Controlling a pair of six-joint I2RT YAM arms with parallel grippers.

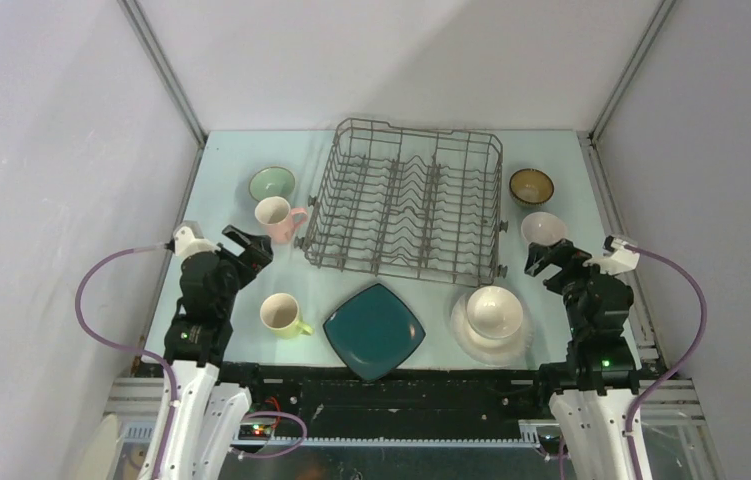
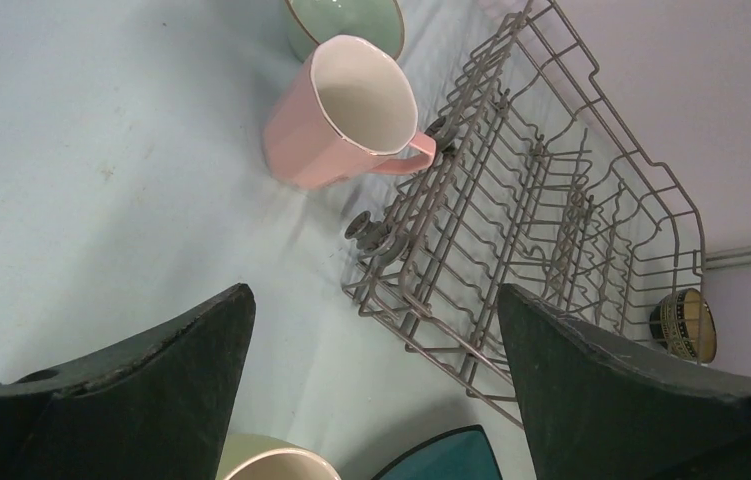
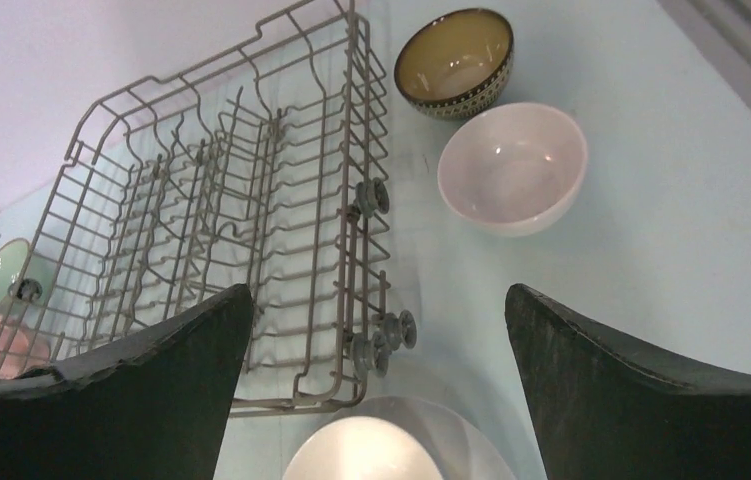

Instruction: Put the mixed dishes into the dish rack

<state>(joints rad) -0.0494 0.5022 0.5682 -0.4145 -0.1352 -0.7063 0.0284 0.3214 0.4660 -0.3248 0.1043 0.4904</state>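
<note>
Grey wire is forming the dish rack (image 1: 403,200), which is sitting empty at the far middle of the pale table (image 1: 431,292), its rows of upright tines waiting to hold plates on edge. Nothing is loaded yet, so I am judging the task to be at its very start. The dishes are lying around the rack on three sides, seemingly so that each of my arms is getting its own share within reach. On my left, a pale green bowl (image 1: 272,184) is sitting near the rack's far left corner. A pink mug (image 1: 275,215) is standing upright just beside the rack's left wall, its handle turned toward the wire, and a yellow-green mug (image 1: 281,313) is standing nearer to me. A dark teal square plate (image 1: 374,331) is lying flat in front of the rack, in the middle. On my right, a cream bowl (image 1: 494,310) is resting on a white round plate (image 1: 461,338) near the rack's front right corner, while a white bowl (image 1: 543,228) and a brown bowl (image 1: 531,185) are sitting beside the rack's right wall. My left tool (image 1: 249,243) is hovering above the table with its jaws spread wide, gripping nothing and pointing toward the pink mug, which I am guessing is its first pick. My right tool (image 1: 549,256) is likewise gaping wide and empty, looking over the white bowl, probably ready to close on a rim.
</note>
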